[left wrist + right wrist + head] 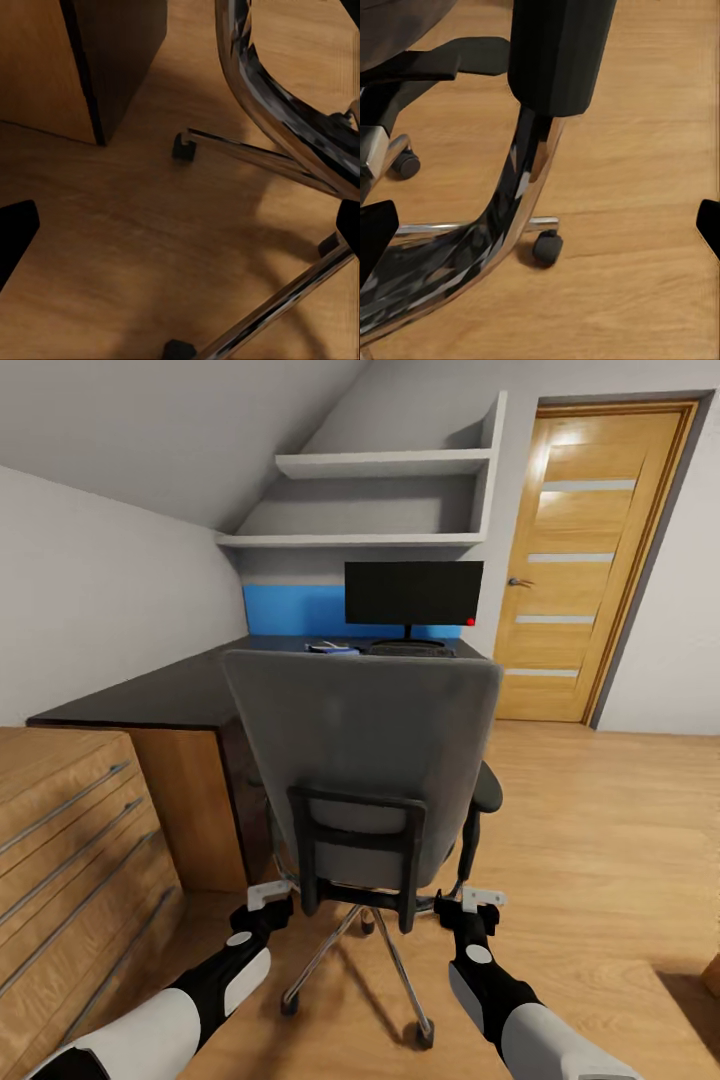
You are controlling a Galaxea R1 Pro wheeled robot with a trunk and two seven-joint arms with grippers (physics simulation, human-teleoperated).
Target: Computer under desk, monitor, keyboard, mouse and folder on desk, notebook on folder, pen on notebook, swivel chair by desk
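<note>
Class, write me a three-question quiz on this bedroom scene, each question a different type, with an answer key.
1. True or false: the monitor stands on the desk.
2. Multiple choice: the swivel chair shows the head camera its A) seat front, B) back, C) underside.
3. Fill in: the left gripper and right gripper sit low on either side of the chair's ____.

Key: 1 true; 2 B; 3 back. The keyboard lies in front of the monitor. In the wrist views the fingers stand wide apart around the chrome arm supports, touching nothing, so both grippers are open.
</note>
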